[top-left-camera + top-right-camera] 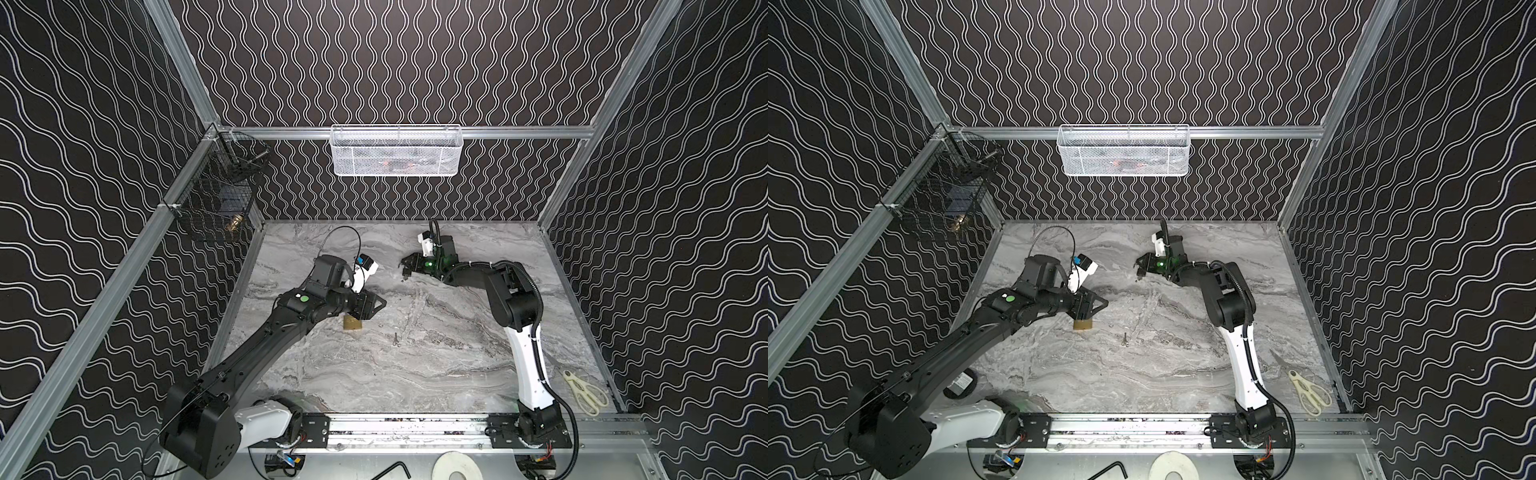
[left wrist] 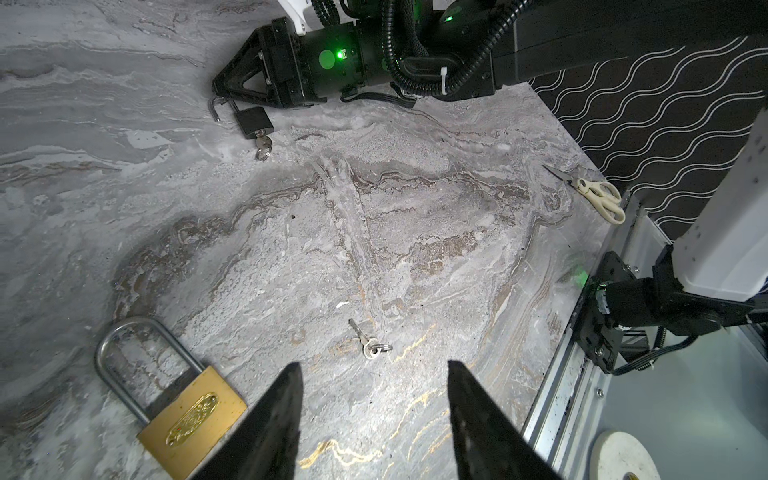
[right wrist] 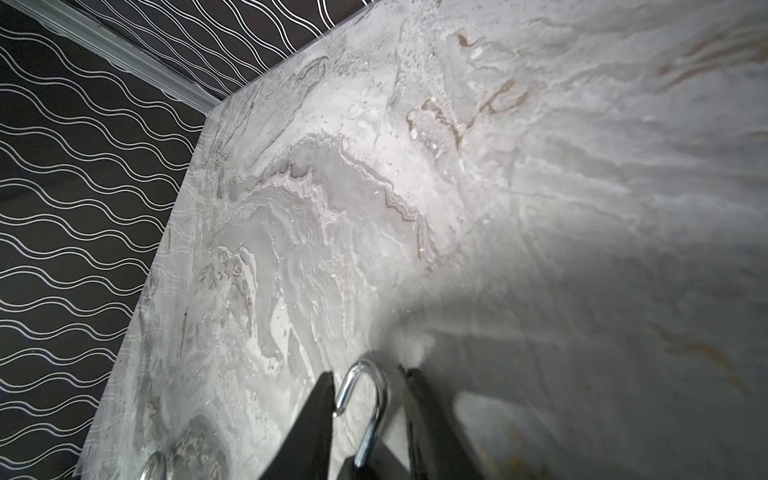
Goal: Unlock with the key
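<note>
Here, the right gripper is loosely straddling the black padlock's open shackle, unclamped; well apart, the left gripper is gaping empty.

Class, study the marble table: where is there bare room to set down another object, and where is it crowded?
Free: the front stretch between the loose key, the front rail and the right arm; also the back right corner behind that arm. Crowded: the brass padlock under the left gripper, and the black padlock at the right gripper.
</note>
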`<control>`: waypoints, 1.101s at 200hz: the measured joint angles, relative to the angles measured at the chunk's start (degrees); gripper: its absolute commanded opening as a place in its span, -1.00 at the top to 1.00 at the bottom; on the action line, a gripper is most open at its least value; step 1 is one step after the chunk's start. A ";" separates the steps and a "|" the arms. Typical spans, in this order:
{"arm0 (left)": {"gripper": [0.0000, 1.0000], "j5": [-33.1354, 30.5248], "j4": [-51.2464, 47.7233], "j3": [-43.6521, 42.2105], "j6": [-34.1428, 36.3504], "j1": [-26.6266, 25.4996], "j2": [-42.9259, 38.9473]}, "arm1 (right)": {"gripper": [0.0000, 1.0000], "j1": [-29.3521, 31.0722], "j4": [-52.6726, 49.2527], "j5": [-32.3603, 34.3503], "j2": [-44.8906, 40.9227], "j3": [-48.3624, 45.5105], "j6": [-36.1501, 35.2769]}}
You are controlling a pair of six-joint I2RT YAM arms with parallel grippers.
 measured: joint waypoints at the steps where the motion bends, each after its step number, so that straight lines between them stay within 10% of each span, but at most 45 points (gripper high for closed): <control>1: -0.17 0.00 0.00 0.00 0.00 0.00 0.00 | 0.28 0.00 -0.07 0.00 -0.02 0.00 -0.02; 17: -0.22 -0.02 -0.02 0.00 0.00 0.07 0.07 | 0.17 -0.20 -1.55 1.01 -0.83 -0.02 -0.74; 50: -0.98 -1.46 0.46 -0.72 -0.13 0.17 -1.20 | -0.16 -0.66 -2.80 3.37 -7.50 -5.81 -3.15; 145: -0.87 -3.74 6.60 -17.03 -11.61 0.22 -15.72 | -0.03 17.29 -3.37 15.37 -51.41 -51.12 -4.83; 220: -0.30 -1.92 7.28 -24.17 -29.11 0.33 -19.47 | 0.17 33.46 -2.25 22.73 -51.12 -57.77 0.61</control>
